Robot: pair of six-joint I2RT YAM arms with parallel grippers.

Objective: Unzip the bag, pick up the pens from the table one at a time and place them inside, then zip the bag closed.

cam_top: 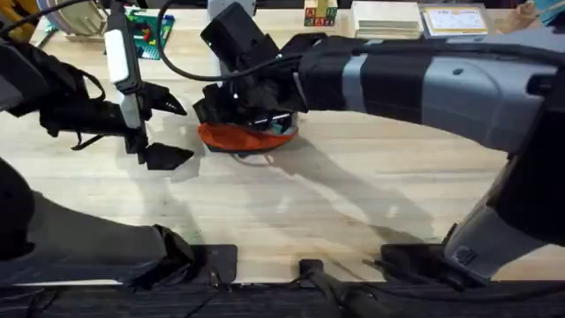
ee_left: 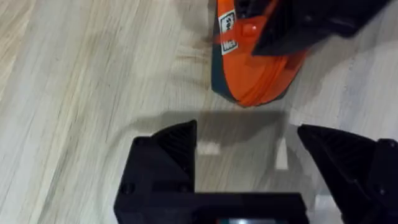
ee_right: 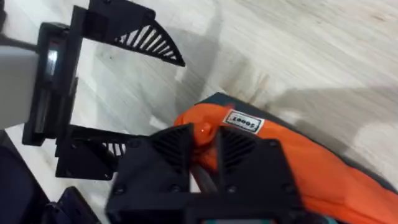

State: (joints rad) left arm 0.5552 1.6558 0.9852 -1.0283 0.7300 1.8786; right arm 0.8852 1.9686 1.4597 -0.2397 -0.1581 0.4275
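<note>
Reaching across: right arm (cam_top: 424, 79) stretches from the lower-right base over the table's middle toward the far-left part, its gripper (cam_top: 252, 110) down on the bag
Right gripper (ee_right: 205, 149): fingers nearly together, pinched on a small orange bit at the bag's top, probably the zipper pull, view too close to be sure
Left arm: lies along the table's left side, forearm level, gripper (cam_top: 163, 128) just beside the bag's left end, not touching it
Left gripper (ee_left: 249, 155): fingers wide apart, nothing between them, bare wood under the gap
Bag (cam_top: 247, 134): on the table (cam_top: 353, 194), left of centre toward the far edge; orange fabric, dark underside, white label (ee_right: 244, 122) near the end facing the left gripper
Blocking: right gripper covers most of the bag's top from overhead, zipper line hidden
Around: coloured blocks (cam_top: 148, 28) and stacked papers (cam_top: 387, 18) along the far edge
</note>
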